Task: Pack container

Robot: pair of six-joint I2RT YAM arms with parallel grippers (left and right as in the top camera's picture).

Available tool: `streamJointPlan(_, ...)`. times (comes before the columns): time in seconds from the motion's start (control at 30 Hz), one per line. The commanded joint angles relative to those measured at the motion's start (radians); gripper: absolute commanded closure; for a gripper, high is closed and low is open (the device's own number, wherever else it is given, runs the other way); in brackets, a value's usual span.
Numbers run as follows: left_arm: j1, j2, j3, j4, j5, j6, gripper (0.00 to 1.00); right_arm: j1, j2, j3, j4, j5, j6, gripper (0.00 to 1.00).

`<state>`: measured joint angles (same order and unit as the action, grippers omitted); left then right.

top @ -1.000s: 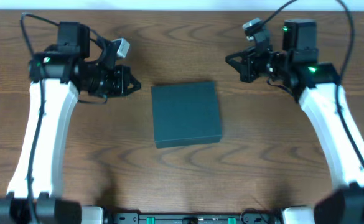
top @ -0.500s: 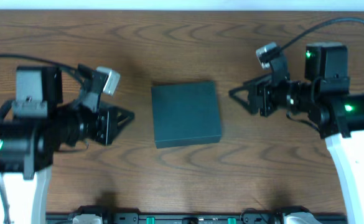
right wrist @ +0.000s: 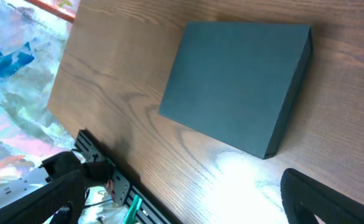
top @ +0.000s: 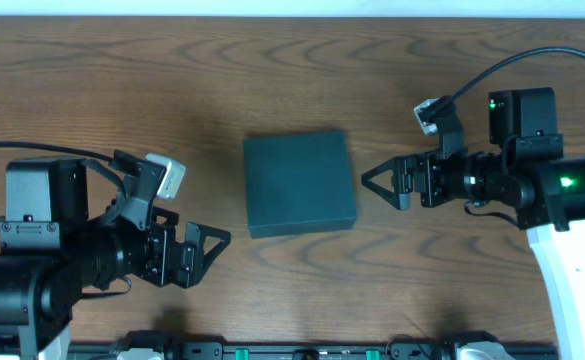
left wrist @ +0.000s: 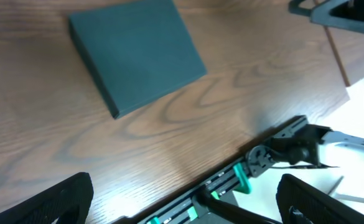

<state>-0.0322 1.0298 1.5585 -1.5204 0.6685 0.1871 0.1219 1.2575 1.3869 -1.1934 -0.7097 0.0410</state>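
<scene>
One closed container (top: 300, 184) lying flat on table (top: 272, 80).
Left gripper (top: 210, 248) and right gripper (top: 372, 182) both splayed wide, holding nothing.

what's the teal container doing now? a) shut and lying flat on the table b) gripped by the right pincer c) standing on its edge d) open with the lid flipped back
a: the container lies flat and shut on the table, with the left pincer and right pincer both off it.
</scene>
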Motion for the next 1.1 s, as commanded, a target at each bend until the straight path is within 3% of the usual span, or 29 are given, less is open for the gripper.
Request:
streamJointPlan(0.0, -0.001, 0.002, 0.015, -0.005, -0.092, 0.004, 0.05, 0.005, -0.005, 0.012, -0.003, -0.011, 0.011, 0.01)
streamJointPlan(0.23, -0.001, 0.002, 0.015, -0.005, -0.236, 0.004, 0.05, 0.005, -0.005, 0.012, -0.003, -0.011, 0.011, 0.01)
streamJointPlan(0.43, -0.002, 0.001, 0.015, -0.005, -0.266, 0.011, 0.05, 0.005, -0.005, 0.012, -0.003, -0.011, 0.011, 0.01)
streamJointPlan(0.6, -0.002, -0.041, 0.014, 0.027, -0.417, 0.027, 0.05, 0.005, -0.005, 0.012, -0.003, -0.011, 0.011, 0.01)
streamJointPlan(0.83, 0.000, -0.222, -0.027, 0.189, -0.594, 0.025, 0.05, 0.005, -0.005, 0.012, -0.003, -0.011, 0.011, 0.01)
streamJointPlan(1.07, 0.043, -0.463, -0.297, 0.355, -0.710, -0.056, 0.05, 0.005, -0.005, 0.012, -0.003, -0.011, 0.011, 0.01)
